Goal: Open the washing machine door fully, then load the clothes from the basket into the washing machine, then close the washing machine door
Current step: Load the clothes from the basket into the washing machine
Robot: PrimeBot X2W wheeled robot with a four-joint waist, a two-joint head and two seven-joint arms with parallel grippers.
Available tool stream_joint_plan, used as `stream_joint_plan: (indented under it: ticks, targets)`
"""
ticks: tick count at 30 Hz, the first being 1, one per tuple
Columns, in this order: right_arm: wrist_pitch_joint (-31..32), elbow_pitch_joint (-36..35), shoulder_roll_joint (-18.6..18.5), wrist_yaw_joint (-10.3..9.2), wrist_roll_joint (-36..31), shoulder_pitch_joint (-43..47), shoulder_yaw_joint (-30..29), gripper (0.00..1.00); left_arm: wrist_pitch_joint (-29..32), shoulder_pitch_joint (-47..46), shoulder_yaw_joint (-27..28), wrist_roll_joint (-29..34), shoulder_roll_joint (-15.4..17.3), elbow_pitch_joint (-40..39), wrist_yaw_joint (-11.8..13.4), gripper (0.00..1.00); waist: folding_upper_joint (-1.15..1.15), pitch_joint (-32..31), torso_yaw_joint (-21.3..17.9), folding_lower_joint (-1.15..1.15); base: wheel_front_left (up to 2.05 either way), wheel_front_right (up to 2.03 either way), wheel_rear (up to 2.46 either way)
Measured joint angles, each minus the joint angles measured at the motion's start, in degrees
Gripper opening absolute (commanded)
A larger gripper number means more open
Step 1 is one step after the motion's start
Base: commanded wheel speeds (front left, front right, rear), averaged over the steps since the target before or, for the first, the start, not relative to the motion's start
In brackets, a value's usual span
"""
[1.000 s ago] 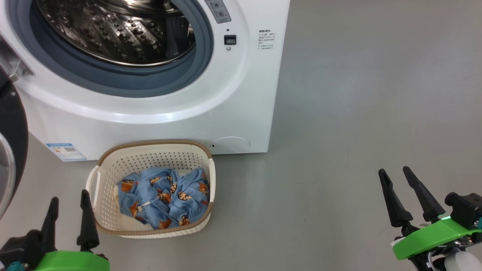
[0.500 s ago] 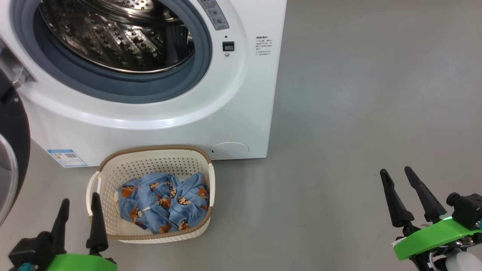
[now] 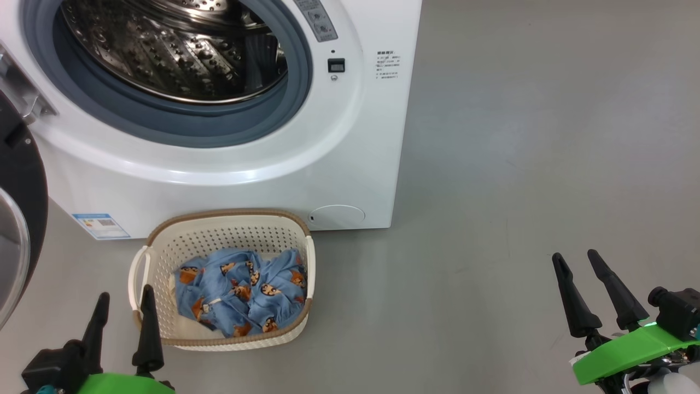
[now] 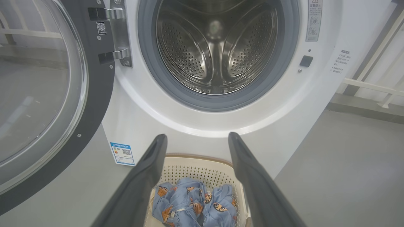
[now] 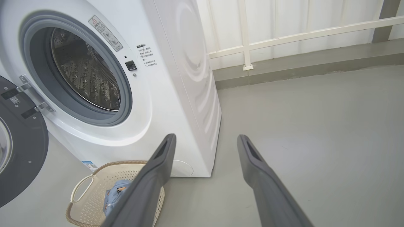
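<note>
**While the door point(image 4: 94, 94) hangs open, clothes point(image 3: 243, 293) lie in the basket point(image 3: 229, 219)**

That basket rests on the floor point(image 3: 492, 164) just in front of the washing machine point(image 3: 219, 186), under the drum opening point(image 3: 175, 49). Left end effector point(image 3: 124, 291) hovers just beside it, right end effector point(image 3: 574, 254) well apart; both spread wide, holding nothing.

Slid the left gripper point(image 3: 124, 290) rightward and slightly down along the bottom edge of the head view. A second ago partly over the white handle of the basket point(image 3: 229, 235); now with the finger nearer frame centre drawn over the basket's lower-left corner. Nudged the head camera as well, putting the washing machine point(image 3: 355, 164) and the basket a touch lower and further right in frame, by camera shift and not by any move of their own. Dropped the right gripper point(image 3: 574, 253) a shade at lower right, about as much as that shift.
</note>
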Motion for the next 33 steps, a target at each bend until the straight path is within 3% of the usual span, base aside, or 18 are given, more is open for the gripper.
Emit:
stream_joint_plan:
  ticks: [13, 33]
  targets:
    - [0.0, -0.02, 0.04, 0.0, 0.0, -0.01, 0.02, 1.0, 0.0, -0.01, -0.29, 0.01, 0.07, -0.15, 0.0, 1.0, 0.0, 0.74, 0.56, 0.0, 0.05, -0.15, 0.11]
    - [0.0, -0.15, 0.55, 0.0, -0.01, -0.34, 0.02, 1.0, 0.0, -0.55, -0.8, -0.02, 0.96, -0.31, 0.0, 1.0, 0.0, 2.37, 0.48, 0.0, 0.68, -1.23, 0.54]
